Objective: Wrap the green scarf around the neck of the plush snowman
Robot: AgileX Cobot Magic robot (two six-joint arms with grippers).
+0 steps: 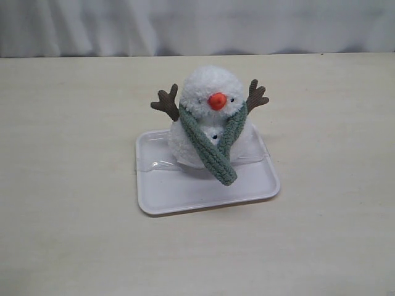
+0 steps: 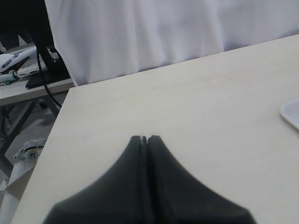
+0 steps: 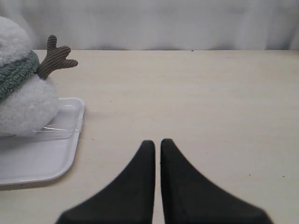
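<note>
Plush snowman (image 1: 203, 91) upright on white tray (image 1: 185, 197), mid-table (image 1: 74, 185). Orange nose faces exterior camera.
Green scarf (image 1: 215, 159) looped between head and body. Both ends hang down front and cross low; longer end reaches tray floor.
Left gripper (image 2: 145, 138): jaws pressed together, nothing between, over bare table, tray corner at view edge.
Right gripper (image 3: 157, 142): jaws together, thin slit, empty, beside tray, apart from snowman.
</note>
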